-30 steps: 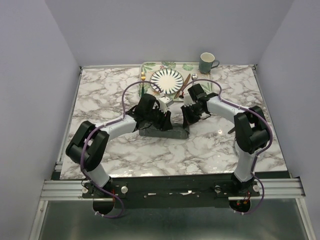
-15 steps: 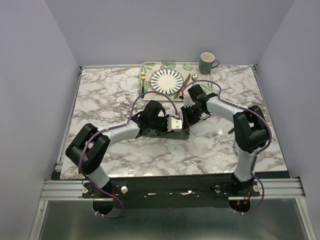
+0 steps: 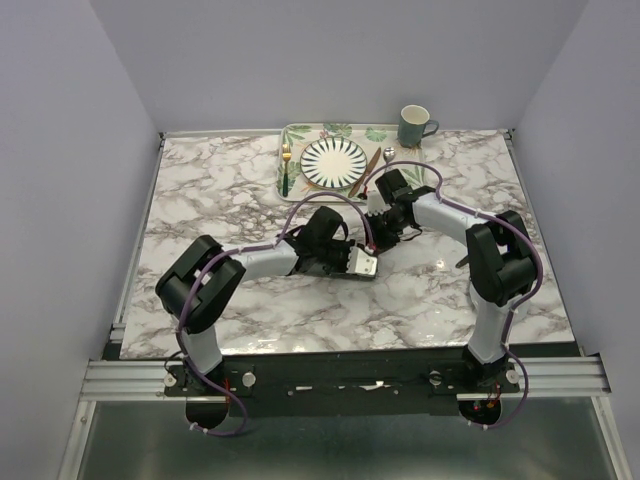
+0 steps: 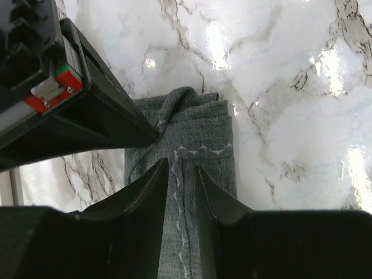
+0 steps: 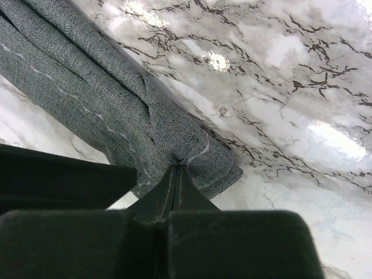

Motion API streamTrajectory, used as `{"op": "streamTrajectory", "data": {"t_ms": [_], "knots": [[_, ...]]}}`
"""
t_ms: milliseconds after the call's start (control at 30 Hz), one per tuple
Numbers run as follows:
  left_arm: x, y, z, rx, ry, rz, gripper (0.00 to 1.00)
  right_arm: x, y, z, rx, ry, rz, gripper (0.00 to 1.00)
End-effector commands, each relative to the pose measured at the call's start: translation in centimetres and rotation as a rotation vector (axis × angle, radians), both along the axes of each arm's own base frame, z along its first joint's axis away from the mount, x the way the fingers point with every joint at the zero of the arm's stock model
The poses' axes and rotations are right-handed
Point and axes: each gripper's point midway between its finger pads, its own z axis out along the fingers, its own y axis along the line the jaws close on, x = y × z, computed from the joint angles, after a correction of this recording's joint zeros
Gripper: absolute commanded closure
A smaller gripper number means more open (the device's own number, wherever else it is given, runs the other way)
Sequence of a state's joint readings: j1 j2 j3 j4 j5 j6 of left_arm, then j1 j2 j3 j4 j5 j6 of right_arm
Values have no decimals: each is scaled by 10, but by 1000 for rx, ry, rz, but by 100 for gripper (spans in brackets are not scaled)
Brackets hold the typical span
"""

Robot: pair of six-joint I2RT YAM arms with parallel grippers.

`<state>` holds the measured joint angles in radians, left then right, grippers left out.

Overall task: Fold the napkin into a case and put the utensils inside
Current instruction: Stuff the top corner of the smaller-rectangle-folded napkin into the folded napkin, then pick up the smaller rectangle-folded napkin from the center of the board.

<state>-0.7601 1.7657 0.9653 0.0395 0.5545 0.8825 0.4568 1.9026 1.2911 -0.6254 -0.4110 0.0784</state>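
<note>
Where the grey-veined white marble table point(image 3: 220, 190) reaches its middle, the left gripper point(image 4: 177, 170) presses down on the dark grey woven napkin point(image 4: 203, 133), which lies folded into a long narrow strip. Its two fingers stand slightly apart with a stitched ridge of cloth between them; whether they pinch it cannot be told. Just to the right and a little farther back, the right gripper point(image 5: 176, 167) is clenched on the strip's end, the cloth puckering at its fingertips.
</note>
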Motion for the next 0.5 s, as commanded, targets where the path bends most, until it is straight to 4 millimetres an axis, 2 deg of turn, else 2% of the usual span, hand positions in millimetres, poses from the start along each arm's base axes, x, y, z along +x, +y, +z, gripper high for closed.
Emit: {"op": "streamTrajectory", "data": {"t_ms": [0, 333, 433, 467], "knots": [[8, -12, 4, -5, -57, -17, 62, -5, 5, 1, 22, 36, 8, 99], [4, -2, -18, 78, -64, -44, 60, -5, 6, 2, 24, 34, 10, 99], [4, -2, -20, 79, -56, -35, 66, -7, 6, 2, 32, 42, 13, 99], [5, -2, -21, 77, -53, -29, 72, -9, 7, 2, 35, 46, 15, 99]]}}
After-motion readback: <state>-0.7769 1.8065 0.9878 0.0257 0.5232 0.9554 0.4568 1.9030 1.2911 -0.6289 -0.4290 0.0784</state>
